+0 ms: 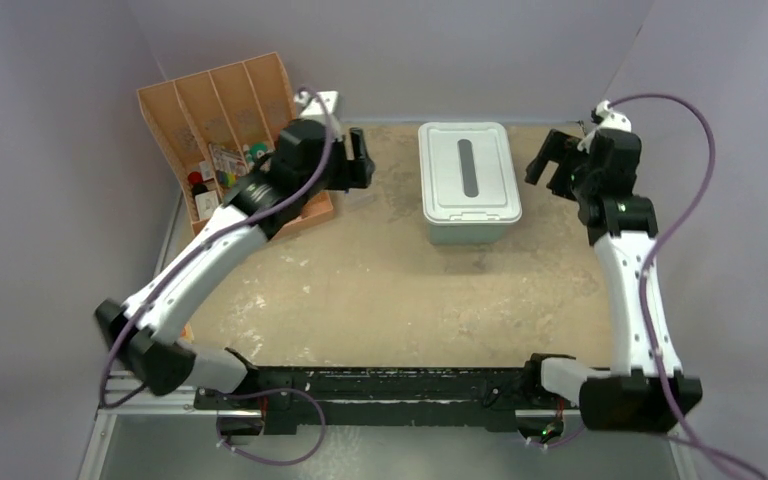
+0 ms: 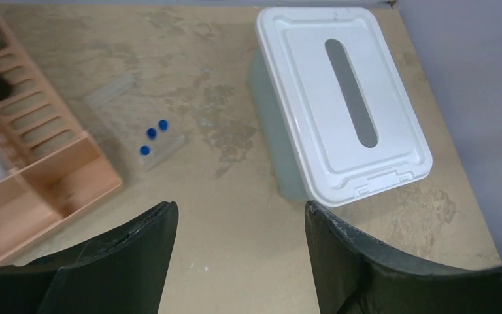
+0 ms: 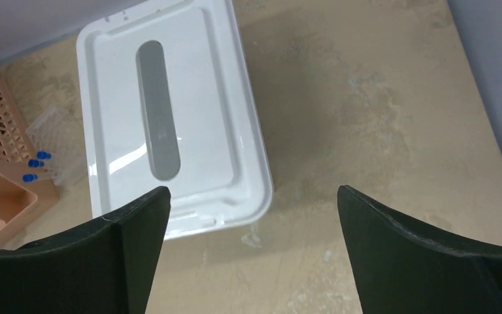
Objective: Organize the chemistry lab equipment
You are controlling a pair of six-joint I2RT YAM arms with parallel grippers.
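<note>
The clear rack [image 2: 121, 104] sits on the table [image 1: 380, 290] between the orange organizer [image 1: 185, 110] and the grey box [image 1: 465, 232], just beside the organizer's near corner. Three blue-capped tubes [image 2: 151, 133] are seated at one end of the rack, caps clustered together. Whether the rack stands upright or lies tilted cannot be told. In the right wrist view the same caps [image 3: 33, 162] show beside the organizer wall, left of the box. Small items [image 1: 222, 165] in red, black, white and green occupy the near ends of the organizer's compartments. The organizer is at the far left of the table. The box is at the far middle, with its lid [image 1: 440, 170] on, and a long dark slot runs along the lid's centre. The left gripper [image 1: 360, 160] hangs above the table between organizer and box, released, fingers [image 2: 163, 226] spread with nothing between them. The right gripper [image 1: 550, 165] hangs off the box's right side, also released and empty, fingers [image 3: 150, 216] wide apart. Neither gripper touches rack, box or organizer.
</note>
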